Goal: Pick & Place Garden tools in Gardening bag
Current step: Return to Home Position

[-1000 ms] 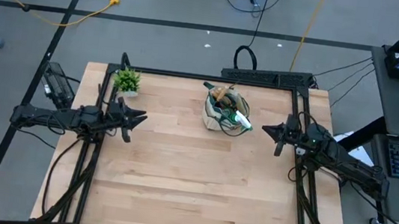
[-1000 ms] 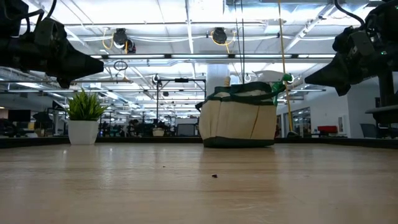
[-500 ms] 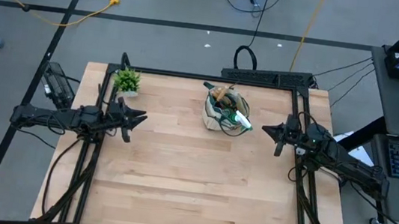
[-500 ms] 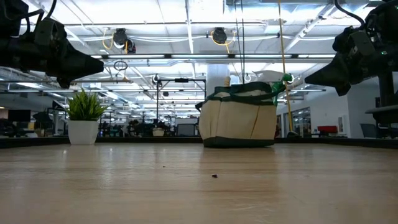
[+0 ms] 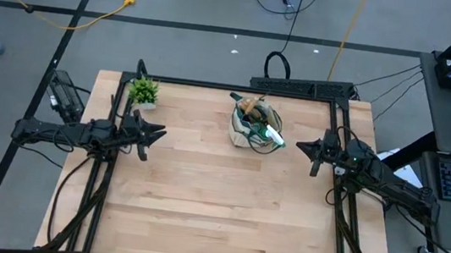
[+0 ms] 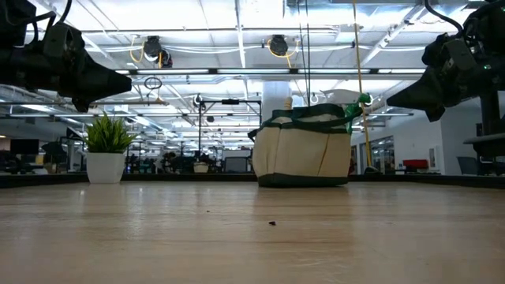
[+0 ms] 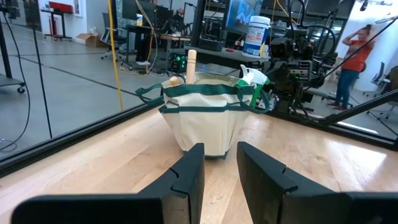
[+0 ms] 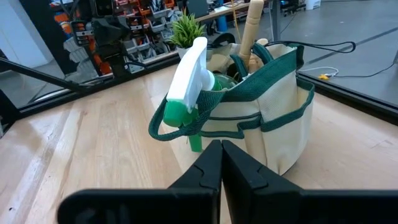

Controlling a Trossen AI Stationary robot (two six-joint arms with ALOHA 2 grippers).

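Observation:
The beige gardening bag (image 5: 251, 128) with dark green trim stands on its base at the table's far middle. Wooden tool handles (image 8: 250, 28) stick up out of it, and a green spray bottle with a white nozzle (image 8: 188, 81) sits at its rim on the right arm's side. My left gripper (image 5: 156, 135) hovers level over the table's left side, its fingers a little apart, nothing between them (image 7: 219, 163). My right gripper (image 5: 300, 147) hovers over the right side, shut and empty (image 8: 221, 155), pointing at the bag.
A small potted plant (image 5: 143, 92) in a white pot stands at the far left corner. The wooden table top (image 5: 216, 211) stretches bare from the bag to the near edge. A person (image 7: 356, 53) stands in the room beyond the table.

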